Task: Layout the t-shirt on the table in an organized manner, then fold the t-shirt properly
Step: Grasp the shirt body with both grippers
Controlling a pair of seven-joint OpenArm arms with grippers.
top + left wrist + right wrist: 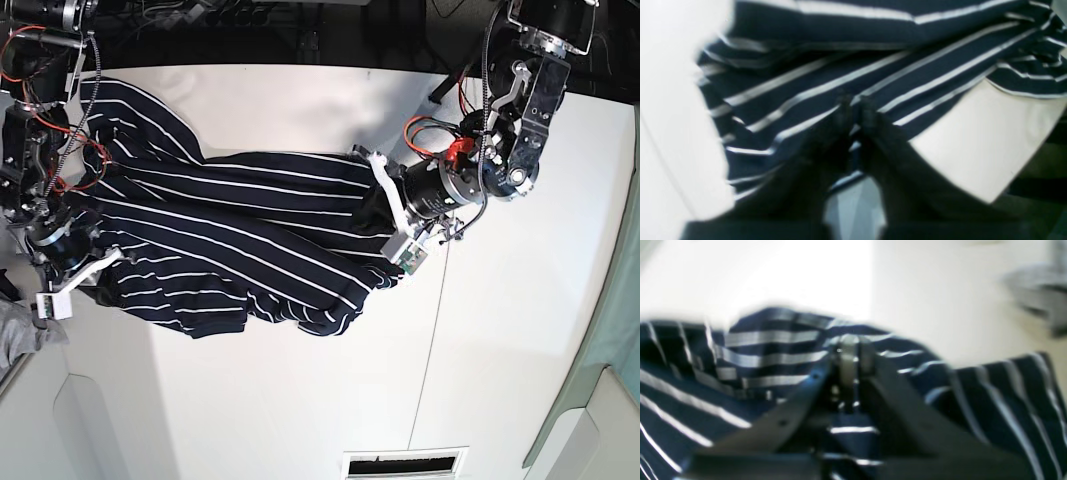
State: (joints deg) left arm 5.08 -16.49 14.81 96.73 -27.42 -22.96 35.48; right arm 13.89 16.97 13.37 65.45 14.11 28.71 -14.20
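The navy white-striped t-shirt [230, 235] lies bunched and stretched across the white table [300, 400] between my two arms. In the base view my left gripper [385, 215] is at the shirt's right edge, and my right gripper [88, 262] is at its left edge. The left wrist view shows the left gripper [855, 106] with its dark fingers nearly shut above the t-shirt [873, 60]. The right wrist view, blurred, shows the right gripper [853, 350] nearly shut above the t-shirt [766, 353].
A small grey cloth [15, 335] lies at the table's left edge below my right arm. A thin dark seam [425, 340] runs down the table, with a vent slot [405, 463] at its near end. Open white table top shows close to my left gripper.
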